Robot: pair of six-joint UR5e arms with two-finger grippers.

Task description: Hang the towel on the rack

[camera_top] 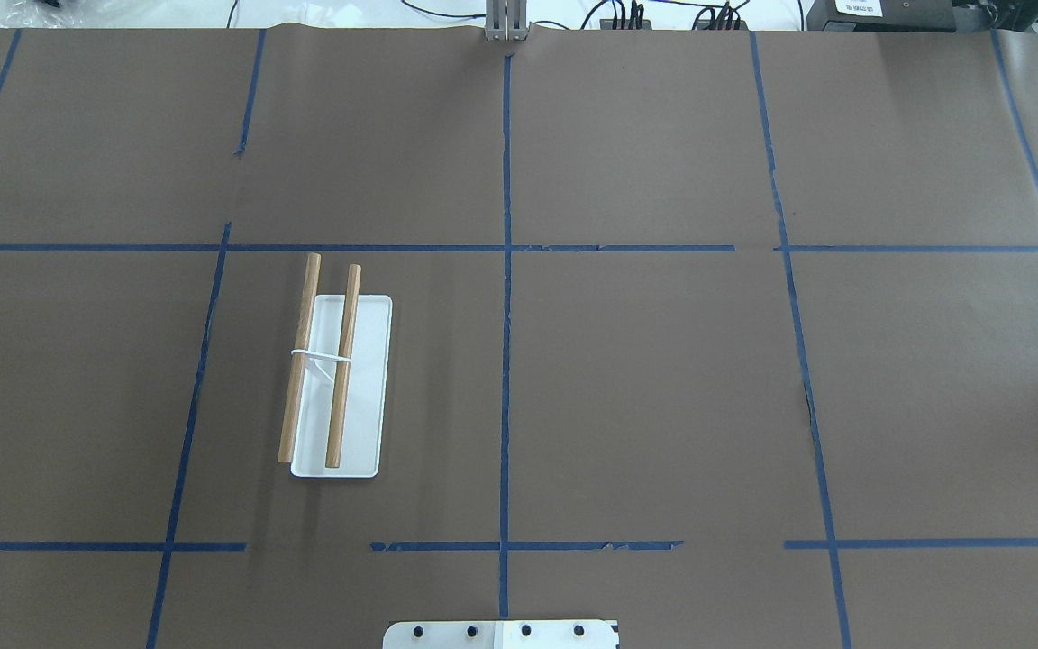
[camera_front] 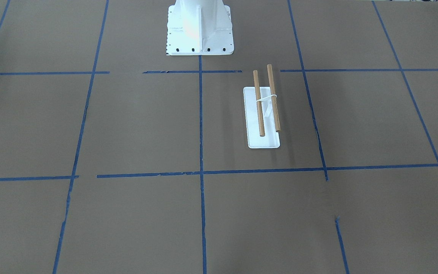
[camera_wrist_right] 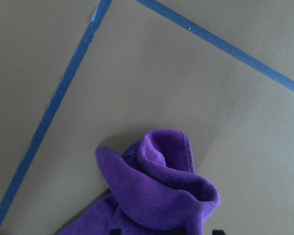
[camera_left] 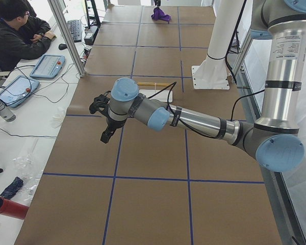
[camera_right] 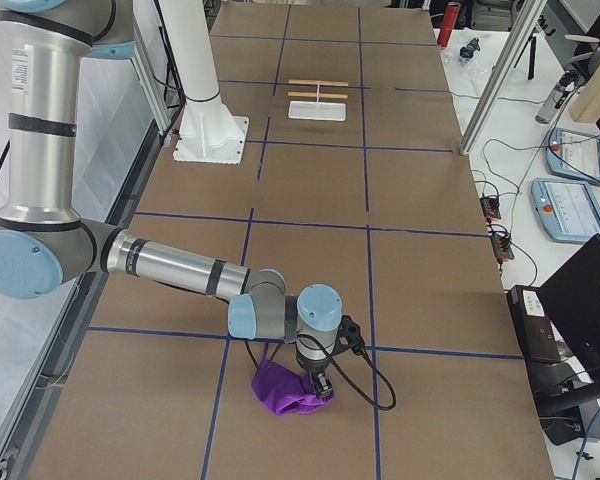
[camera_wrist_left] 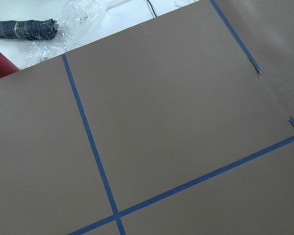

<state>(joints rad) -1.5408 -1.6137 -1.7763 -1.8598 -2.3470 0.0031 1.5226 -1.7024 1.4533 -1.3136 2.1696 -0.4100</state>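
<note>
Front view: the rack [camera_front: 263, 141] stands on the robot's left side. Left side view: the left gripper [camera_left: 106, 136] hovers, its opening unclear. Right wrist view: the right gripper [camera_wrist_right: 164, 232] straddles the crumpled purple towel [camera_wrist_right: 157, 196], jaws spread

Lower part of towel [camera_wrist_right: 157, 196] cut off by edge of right wrist view, right end effector [camera_right: 321, 388] fingertips still above towel, no grip yet, rack [camera_left: 155, 84] base partly masked by left arm [camera_left: 194, 120].
</note>
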